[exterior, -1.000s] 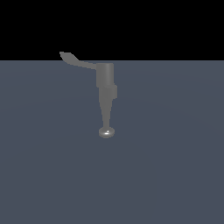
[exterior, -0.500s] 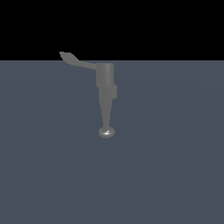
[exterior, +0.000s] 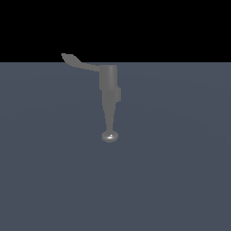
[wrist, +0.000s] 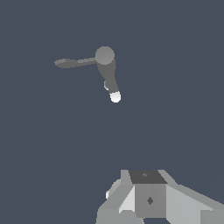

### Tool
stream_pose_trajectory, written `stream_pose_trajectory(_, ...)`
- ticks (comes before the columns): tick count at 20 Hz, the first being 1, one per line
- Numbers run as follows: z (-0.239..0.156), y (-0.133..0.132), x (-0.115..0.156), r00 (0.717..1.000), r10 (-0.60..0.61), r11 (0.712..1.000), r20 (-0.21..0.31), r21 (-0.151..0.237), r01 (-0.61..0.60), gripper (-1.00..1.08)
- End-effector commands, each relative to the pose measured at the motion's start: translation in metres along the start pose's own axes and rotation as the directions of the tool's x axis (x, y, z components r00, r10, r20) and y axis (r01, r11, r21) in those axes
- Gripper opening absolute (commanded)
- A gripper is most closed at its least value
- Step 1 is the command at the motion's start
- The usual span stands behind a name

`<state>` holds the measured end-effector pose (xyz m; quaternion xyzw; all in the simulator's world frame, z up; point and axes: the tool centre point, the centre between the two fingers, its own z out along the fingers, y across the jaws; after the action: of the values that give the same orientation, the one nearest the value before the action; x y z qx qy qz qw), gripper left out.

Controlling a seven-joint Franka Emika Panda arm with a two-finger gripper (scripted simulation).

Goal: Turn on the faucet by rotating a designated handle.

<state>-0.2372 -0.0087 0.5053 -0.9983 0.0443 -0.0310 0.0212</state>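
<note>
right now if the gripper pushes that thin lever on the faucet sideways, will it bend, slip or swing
The handle looks rigid, so it likely swings about the faucet body rather than bending. Its smooth, thin surface may let a finger slide; the upturned tip could catch it.

You are looking at a bare simulated scene, not a real room: the faucet [exterior: 109,97] stands alone on a flat, textureless slate-blue counter [exterior: 180,171]. Behind the faucet the counter ends in a straight edge against plain black. All surfaces are flat-shaded, untextured renders.
</note>
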Motion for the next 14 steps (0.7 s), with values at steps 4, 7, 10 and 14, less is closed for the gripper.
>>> stream_pose_trajectory(4,0.008,-0.006,0.018,0.997,0.077,0.997,0.01,0.018,-0.077,-1.0)
stream_pose_trajectory(7,0.014,-0.012,0.031,0.991,0.134,0.991,0.019,0.029,-0.134,-1.0)
stream_pose_trajectory(10,0.022,-0.018,0.045,0.98,0.196,0.98,0.031,0.037,-0.197,-1.0)
stream_pose_trajectory(14,0.034,-0.026,0.063,0.959,0.28,0.958,0.047,0.043,-0.282,-1.0)
